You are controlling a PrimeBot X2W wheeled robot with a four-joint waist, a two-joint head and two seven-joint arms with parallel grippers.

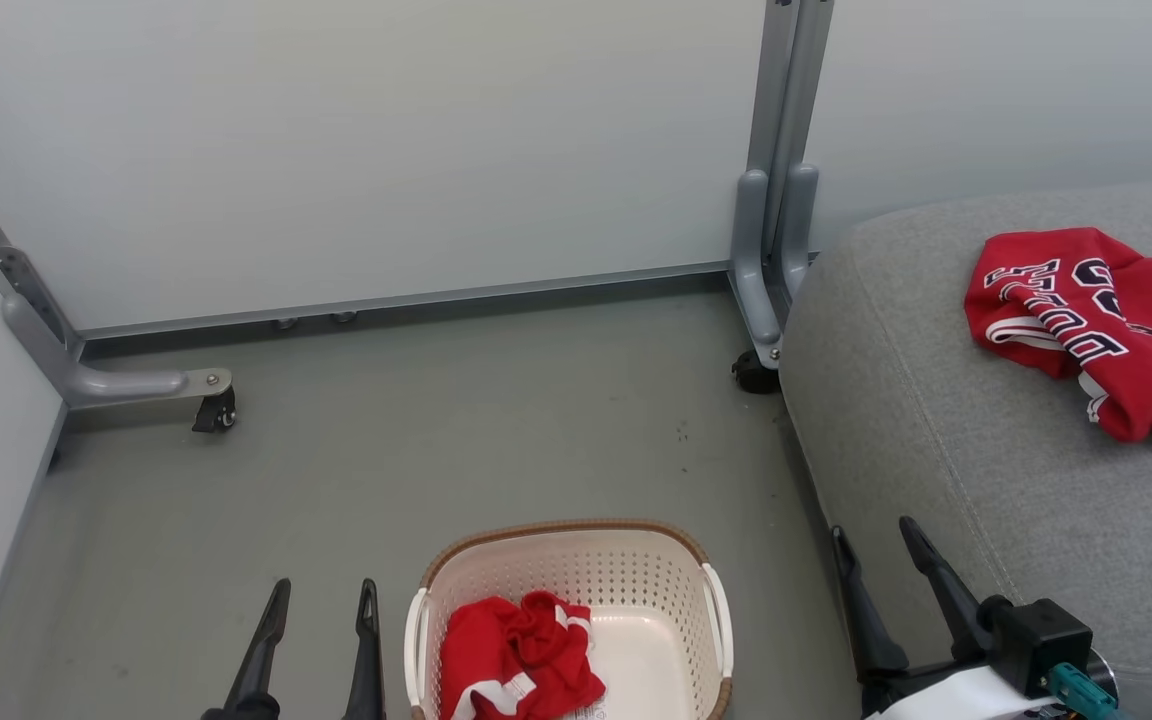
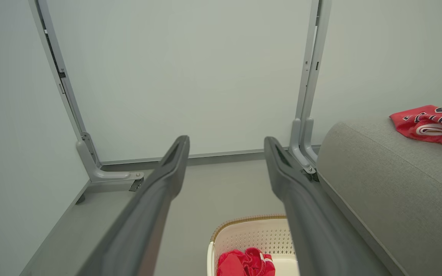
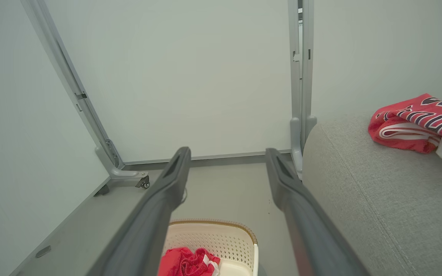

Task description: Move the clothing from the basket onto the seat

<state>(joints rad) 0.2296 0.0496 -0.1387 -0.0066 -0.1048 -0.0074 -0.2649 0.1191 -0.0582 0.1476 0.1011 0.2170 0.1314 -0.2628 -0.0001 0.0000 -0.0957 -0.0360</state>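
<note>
One red garment (image 1: 511, 655) lies in the basket (image 1: 586, 575) and the lettered garment (image 1: 1086, 320) lies on the seat (image 1: 936, 430); both sets of jaws are wide and empty.

The cream basket stands on the grey floor (image 1: 436, 430). The red garment, crumpled and with white trim, fills the basket's left half. The grey seat rises just right of the basket. The lettered garment lies bunched on top of the seat, well beyond the basket's right side, its black white-edged letters facing up. The left jaws are spread wide and hold nothing, their dark fingers (image 1: 266, 640) just left of the basket and apart from it. The right jaws are equally wide and empty, their fingers (image 1: 941, 585) right of the basket by the seat's near edge; whether they touch the fabric cannot be told. Beyond the basket stand pale partition panels (image 1: 386, 150) in grey frames, one foot on a castor (image 1: 216, 412).
</note>
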